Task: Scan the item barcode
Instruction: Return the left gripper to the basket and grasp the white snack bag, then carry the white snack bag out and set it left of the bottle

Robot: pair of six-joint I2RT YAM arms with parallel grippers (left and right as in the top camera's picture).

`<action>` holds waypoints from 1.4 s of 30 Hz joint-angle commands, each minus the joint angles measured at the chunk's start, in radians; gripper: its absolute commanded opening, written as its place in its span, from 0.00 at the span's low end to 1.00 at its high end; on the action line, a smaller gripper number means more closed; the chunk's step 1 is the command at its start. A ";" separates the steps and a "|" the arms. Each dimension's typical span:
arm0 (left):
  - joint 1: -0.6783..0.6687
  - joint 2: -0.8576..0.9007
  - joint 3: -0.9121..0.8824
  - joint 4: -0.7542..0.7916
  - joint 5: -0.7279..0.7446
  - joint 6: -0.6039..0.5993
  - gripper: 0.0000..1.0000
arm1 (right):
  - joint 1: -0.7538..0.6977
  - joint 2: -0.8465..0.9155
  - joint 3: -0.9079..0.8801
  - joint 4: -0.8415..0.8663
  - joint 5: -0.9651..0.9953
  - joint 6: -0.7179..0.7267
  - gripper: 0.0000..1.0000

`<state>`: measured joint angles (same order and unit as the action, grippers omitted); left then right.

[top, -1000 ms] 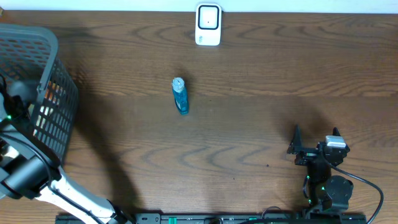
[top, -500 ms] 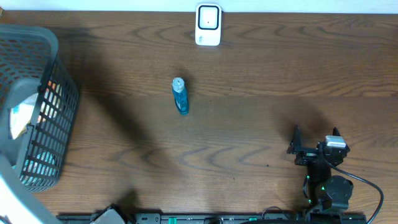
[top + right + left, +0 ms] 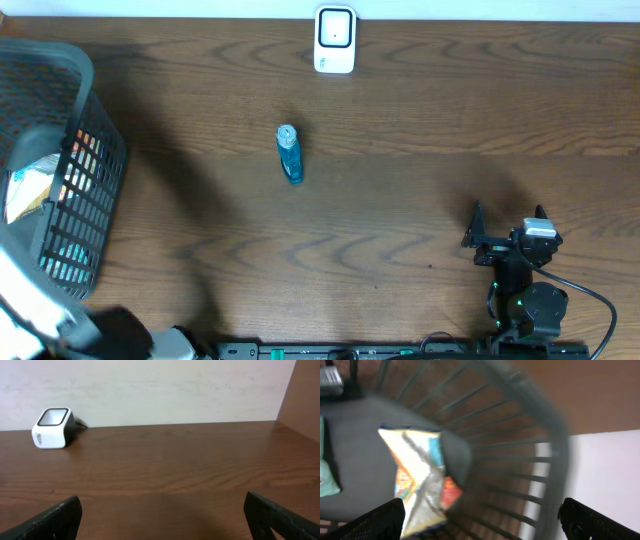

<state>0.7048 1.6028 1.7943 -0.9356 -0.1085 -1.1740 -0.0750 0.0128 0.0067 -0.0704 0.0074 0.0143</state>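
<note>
1. right gripper (image 3: 164, 521): nearest our base, low over the brown wood-grain table (image 3: 190, 470). its black fingers are spread wide with nothing between them.
2. left gripper (image 3: 480, 524): fingers spread wide and empty, hanging above the dark grey wire-sided basket (image 3: 100, 165) at the table's left edge. this view is blurred.
3. crinkled white, orange and blue snack packet (image 3: 417, 477): lying inside the basket with a pale teal pouch (image 3: 327, 474) just beside it. we take the packet for the item to scan. its barcode is not visible to us.
4. small clear-blue plastic bottle with a silver cap (image 3: 289, 153): upright mid-table, well apart from both grippers.
5. white box-shaped barcode scanner with a dark window (image 3: 335, 40): farthest from us, at the table's back edge by the wall.

handling note: we judge the step in hand to be the pick from the basket.
- descend straight between the basket walls.
- close on the packet's flat middle rather than its crinkled edge, keeping clear of the pouch.
- lift above the rim before travelling.
- then find the barcode face, turn it toward the scanner window and hold it near and steady.
- a thin packet may sag or slip, so we favour a slow carry.
</note>
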 commanded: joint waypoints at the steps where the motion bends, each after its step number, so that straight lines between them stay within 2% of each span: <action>1: -0.002 0.124 -0.009 -0.005 0.077 0.011 0.98 | -0.003 -0.002 -0.001 -0.005 0.001 0.007 0.99; 5: -0.002 0.276 -0.009 -0.010 0.191 0.011 0.98 | -0.003 -0.002 -0.001 -0.005 0.001 0.006 0.99; 13: -0.005 0.498 -0.010 -0.014 0.212 0.015 0.97 | -0.003 -0.002 -0.001 -0.005 0.001 0.007 0.99; 15: -0.011 0.558 -0.010 -0.017 0.233 0.054 0.97 | -0.003 -0.002 -0.001 -0.005 0.001 0.007 0.99; 16: -0.013 0.581 -0.010 -0.017 0.249 0.084 0.68 | -0.003 -0.002 -0.001 -0.005 0.001 0.007 0.99; 17: -0.015 0.600 -0.010 -0.017 0.255 0.111 0.24 | -0.003 -0.002 -0.001 -0.005 0.001 0.007 0.99; 18: -0.016 0.616 -0.010 -0.019 0.262 0.127 0.07 | -0.003 -0.002 -0.001 -0.005 0.001 0.007 0.99; 23: 0.003 0.552 0.000 -0.019 0.316 0.134 0.07 | -0.003 -0.002 -0.001 -0.005 0.001 0.007 0.99; 31: 0.063 0.204 0.039 0.049 0.313 0.176 0.07 | -0.003 -0.002 -0.001 -0.005 0.001 0.007 0.99; 36: 0.068 -0.037 0.039 0.093 0.260 0.179 0.07 | -0.003 -0.002 -0.001 -0.005 0.001 0.007 0.99; 40: 0.009 -0.214 0.039 0.150 0.262 0.180 0.07 | -0.003 -0.002 -0.001 -0.005 0.001 0.007 0.99; 42: -0.063 -0.257 0.039 0.184 0.262 0.235 0.07 | -0.003 -0.002 -0.001 -0.005 0.001 0.007 0.99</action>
<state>0.7284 1.3853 1.8297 -0.7868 0.1547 -1.0126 -0.0750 0.0128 0.0067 -0.0708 0.0074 0.0143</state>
